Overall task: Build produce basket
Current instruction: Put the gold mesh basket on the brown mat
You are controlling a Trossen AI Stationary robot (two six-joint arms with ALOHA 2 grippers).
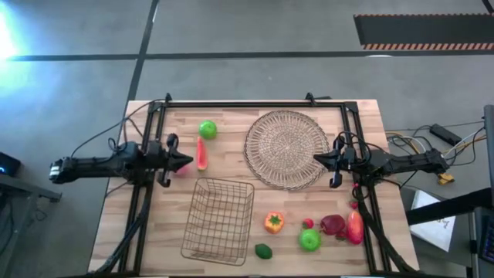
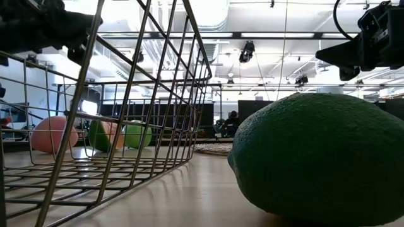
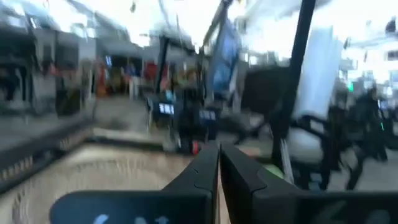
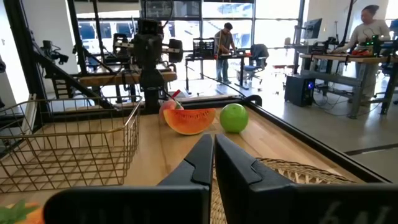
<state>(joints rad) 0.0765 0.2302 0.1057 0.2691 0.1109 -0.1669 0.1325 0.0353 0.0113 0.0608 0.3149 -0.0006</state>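
The basket [image 1: 219, 220] stands empty mid-bench, stiff light wire; produce [image 1: 309, 239] lies scattered, likely light, hard, slick, best pinched across the middle; left tool [image 1: 187, 161] and right tool [image 1: 317, 159] hover clenched, holding nothing.

Worktop [image 1: 231, 127]: pale wood planks, matt grain. Basket [image 1: 220, 220]: thin bare metal wire, slight sheen. Round mat [image 1: 287, 148]: woven straw, rough. Dark-green fruit [image 2: 322, 157]: pebbled matt skin. Green apple [image 4: 234, 117] and red slice [image 4: 189, 121]: smooth, glossy plastic look.
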